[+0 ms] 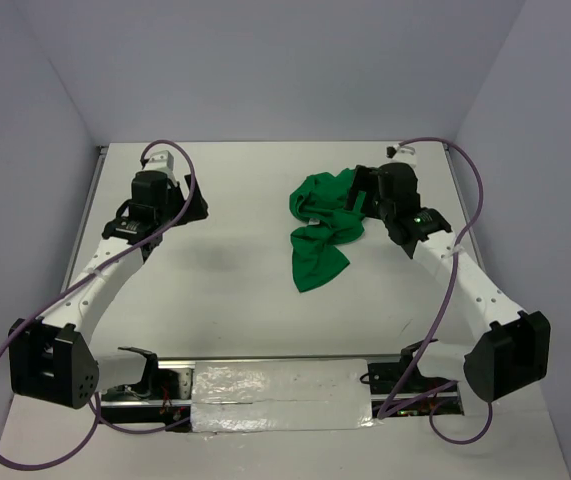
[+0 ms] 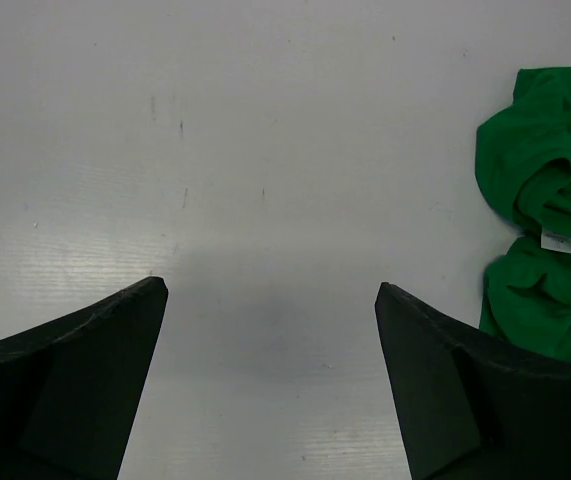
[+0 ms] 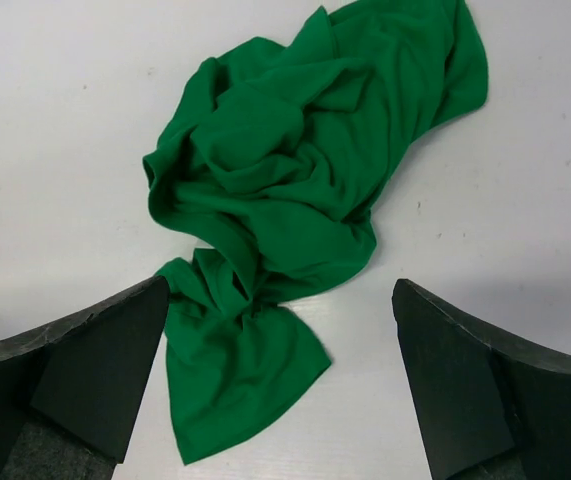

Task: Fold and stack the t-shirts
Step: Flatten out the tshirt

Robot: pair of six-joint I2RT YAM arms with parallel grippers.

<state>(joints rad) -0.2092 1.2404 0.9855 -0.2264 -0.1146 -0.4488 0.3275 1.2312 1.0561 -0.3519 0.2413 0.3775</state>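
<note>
Sprawling over the right half of the white table [image 1: 235, 290], the green t-shirt [image 1: 323, 225] lies crumpled in a heap, with a twisted tail of cloth trailing toward the near edge. It is not yet flattened, so folding has not begun. The right gripper [image 3: 277, 300] hangs high over the heap, its jaws wide apart and nothing between them. The left gripper [image 2: 270, 288] stands just as wide and empty over bare table. The shirt shows only at the right edge of the left wrist view, where a small white label [image 2: 557, 241] peeks out. The step in hand looks like spreading the shirt. Each gripper should probably pinch a single layer at an outer edge, such as a hem or shoulder, rather than the bunched middle. The two can then draw apart to flatten it.
</note>
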